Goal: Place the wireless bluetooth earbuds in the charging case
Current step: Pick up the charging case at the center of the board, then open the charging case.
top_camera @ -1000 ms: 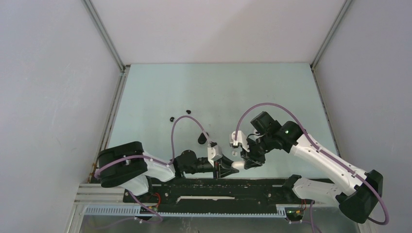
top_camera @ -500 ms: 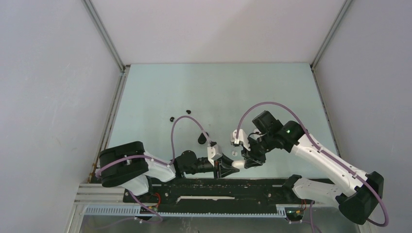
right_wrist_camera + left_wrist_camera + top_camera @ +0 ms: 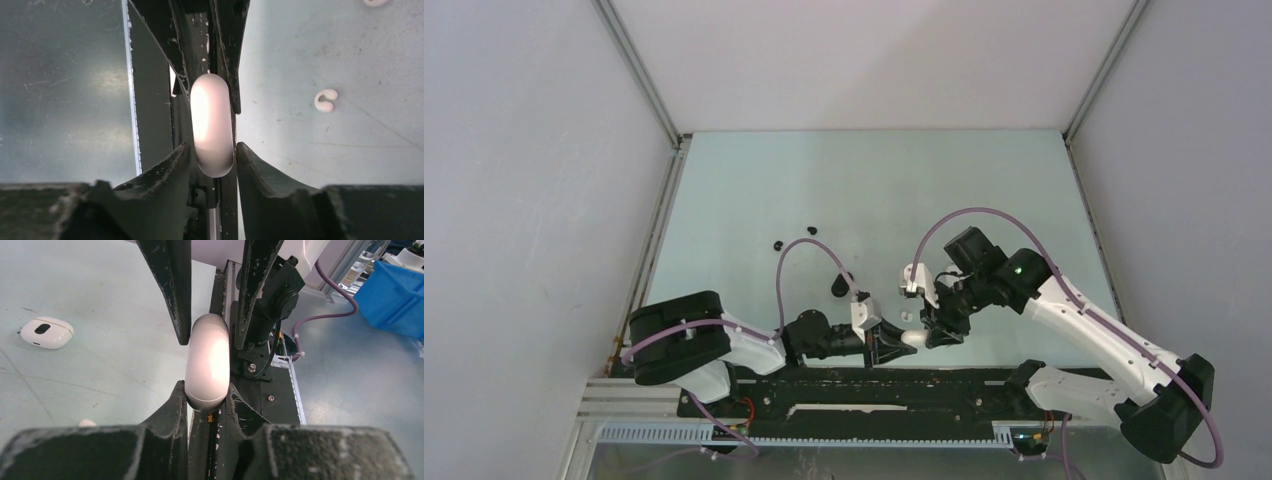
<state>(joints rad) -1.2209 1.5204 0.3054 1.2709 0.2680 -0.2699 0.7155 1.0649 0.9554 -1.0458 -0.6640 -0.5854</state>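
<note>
Glossy white pill-shaped charging case (image 3: 207, 362) at the surface's (image 3: 874, 180) near edge, clenched in the left jaws; right jaws straddle it, grip unclear.

2 white arms (image 3: 1092, 325) have black joints (image 3: 812, 336), purple cables (image 3: 972, 211) and scuffed tool fingers (image 3: 167, 412).

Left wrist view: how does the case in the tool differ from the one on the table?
Held case is clamped on edge in the left tool; table case lies flat, untouched. Held case's face is plain; table case shows a dark oval mark. Both white, rounded.
</note>
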